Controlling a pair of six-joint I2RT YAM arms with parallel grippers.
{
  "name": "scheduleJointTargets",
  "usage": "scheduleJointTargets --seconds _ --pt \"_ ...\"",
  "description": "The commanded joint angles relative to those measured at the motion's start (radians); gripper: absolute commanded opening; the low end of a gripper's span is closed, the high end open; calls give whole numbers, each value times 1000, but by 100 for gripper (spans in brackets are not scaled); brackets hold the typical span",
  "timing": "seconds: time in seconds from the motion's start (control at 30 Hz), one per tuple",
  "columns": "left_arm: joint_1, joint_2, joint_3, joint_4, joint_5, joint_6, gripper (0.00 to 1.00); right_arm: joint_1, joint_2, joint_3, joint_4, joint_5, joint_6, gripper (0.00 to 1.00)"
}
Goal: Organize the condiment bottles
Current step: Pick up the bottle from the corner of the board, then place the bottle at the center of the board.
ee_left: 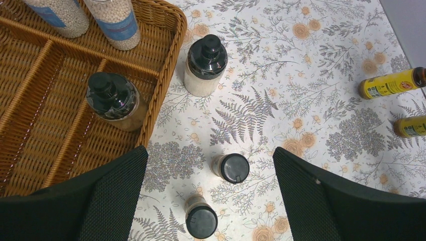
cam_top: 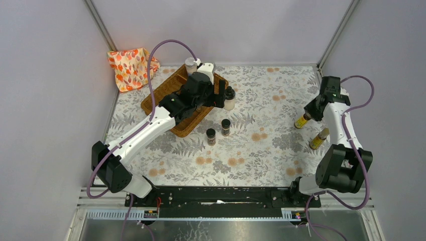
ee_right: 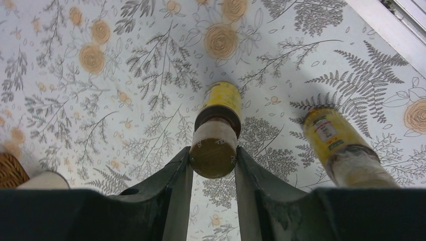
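Bottle of yellow liquid nearest, standing loose at the right of the floral table cover. Just beyond, right gripper clenched on the tan cap of a second yellow bottle, fingers pressed against both sides of the cap. Toward the middle, a short spice jar with a black cap and, a little farther, a second spice jar, near each other but apart. Farther on, left gripper raised by the rim of the wicker tray, jaws spread wide, grasping nothing. Black-capped jar of white filling on the cover just outside that rim; a similar jar inside, in the slot along it. At the tray's far end, a clear blue-labelled jar and its twin side by side. Beyond the tray's far left corner, orange-patterned cloth, crumpled against the wall.
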Motion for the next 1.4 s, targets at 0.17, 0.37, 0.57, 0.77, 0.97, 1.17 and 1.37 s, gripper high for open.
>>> scheduleJointTargets --seconds 0.17,0.37,0.57,0.77,0.97,1.17,1.37 --pt "5 -1 10 25 -22 -9 99 103 46 162 8 -22 -70 0" --pt "5 -7 23 12 -41 -7 99 191 118 263 -10 -19 -97 0" --pt "5 -13 39 -3 -69 -7 99 291 193 358 -38 -13 -121 0" --pt "5 -18 50 -19 -94 -6 99 376 271 455 -78 -25 -147 0" --pt "6 -20 64 -31 -110 -4 99 469 351 559 -125 -27 -169 0" --pt "7 -28 74 -45 -140 -4 99 558 436 671 -184 -24 -192 0" --pt "10 -39 80 -58 -171 -7 99 637 489 728 -223 -12 -203 0"
